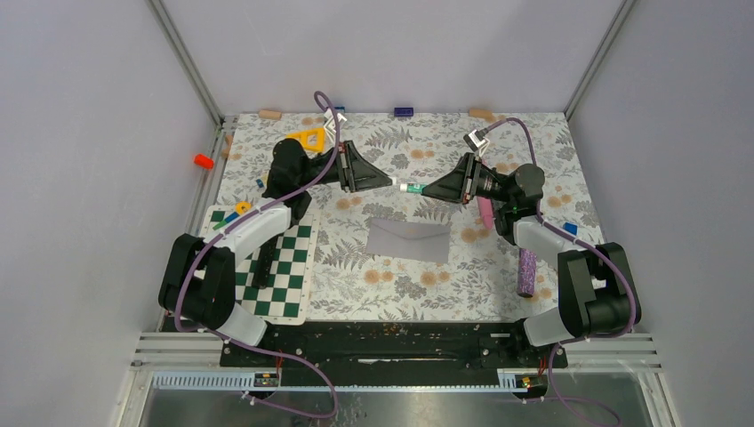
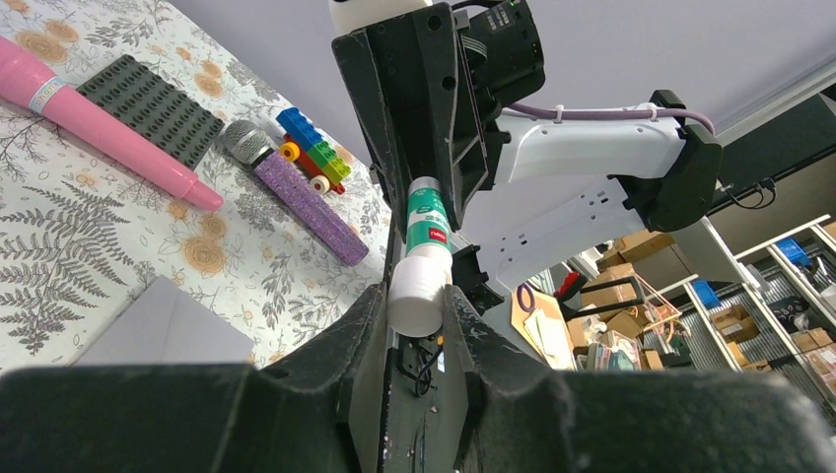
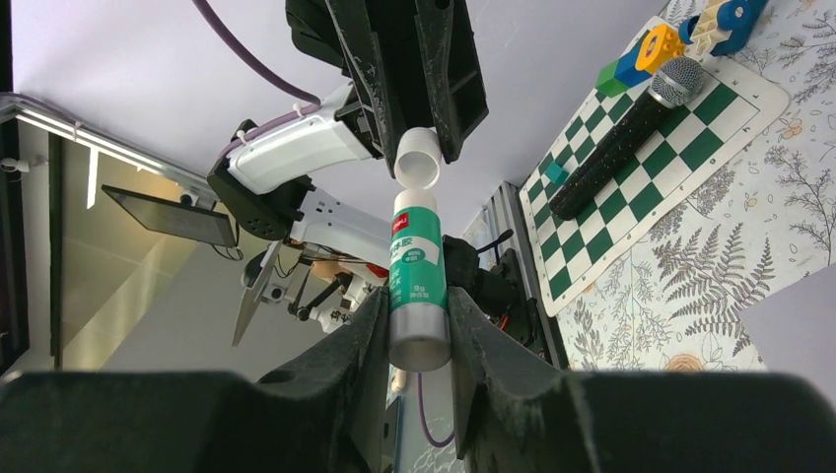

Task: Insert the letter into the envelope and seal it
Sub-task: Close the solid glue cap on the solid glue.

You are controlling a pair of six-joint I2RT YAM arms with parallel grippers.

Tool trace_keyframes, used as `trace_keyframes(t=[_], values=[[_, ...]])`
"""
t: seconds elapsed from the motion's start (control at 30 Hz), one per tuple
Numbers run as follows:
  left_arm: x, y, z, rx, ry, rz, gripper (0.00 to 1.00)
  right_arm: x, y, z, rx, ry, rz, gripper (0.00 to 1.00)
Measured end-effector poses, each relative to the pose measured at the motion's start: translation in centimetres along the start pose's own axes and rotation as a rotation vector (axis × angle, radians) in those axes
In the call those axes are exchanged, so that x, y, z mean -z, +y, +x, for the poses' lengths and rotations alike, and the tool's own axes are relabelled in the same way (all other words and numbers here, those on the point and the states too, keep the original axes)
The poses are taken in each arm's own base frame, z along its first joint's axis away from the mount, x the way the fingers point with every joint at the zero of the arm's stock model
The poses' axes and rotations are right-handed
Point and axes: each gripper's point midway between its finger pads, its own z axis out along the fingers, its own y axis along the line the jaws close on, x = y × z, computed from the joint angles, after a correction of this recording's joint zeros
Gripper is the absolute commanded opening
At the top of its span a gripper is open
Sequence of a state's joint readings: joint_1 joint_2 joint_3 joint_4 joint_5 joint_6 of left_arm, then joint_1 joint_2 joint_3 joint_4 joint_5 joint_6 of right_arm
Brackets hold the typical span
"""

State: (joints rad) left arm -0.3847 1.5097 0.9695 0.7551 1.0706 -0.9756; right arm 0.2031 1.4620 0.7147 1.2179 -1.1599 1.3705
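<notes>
Above the table's middle, the left gripper (image 1: 390, 181) pinches the white cap (image 2: 418, 293), and the right gripper (image 1: 427, 189) clamps the glue stick (image 3: 418, 276). The envelope (image 1: 409, 238) lies flat just nearer. It is light, floppy paper, probably best lifted by its flap. No letter shows.

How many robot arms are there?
2. The left arm reaches over the chessboard. The right arm is on the other side. Both meet at a glue stick near the envelope. None seem hidden.
</notes>
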Motion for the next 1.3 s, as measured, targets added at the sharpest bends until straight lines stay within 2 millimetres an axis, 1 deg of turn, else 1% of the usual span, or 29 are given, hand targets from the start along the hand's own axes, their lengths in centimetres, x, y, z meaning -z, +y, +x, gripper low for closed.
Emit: trace_keyframes(t=[0.53, 1.0, 1.3], values=[[-0.5, 0.0, 1.2, 0.009, 0.037, 0.001, 0.0, 0.0, 0.0, 0.0, 0.0, -0.002, 0.0, 0.13], [-0.6, -0.2, 1.2, 0.01, 0.039, 0.009, 0.0, -0.1, -0.4, -0.3, -0.008, -0.014, 0.004, 0.13], [-0.5, -0.4, 1.1, 0.004, 0.038, 0.016, 0.0, -0.2, -0.1, -0.2, -0.007, -0.012, -0.006, 0.13]])
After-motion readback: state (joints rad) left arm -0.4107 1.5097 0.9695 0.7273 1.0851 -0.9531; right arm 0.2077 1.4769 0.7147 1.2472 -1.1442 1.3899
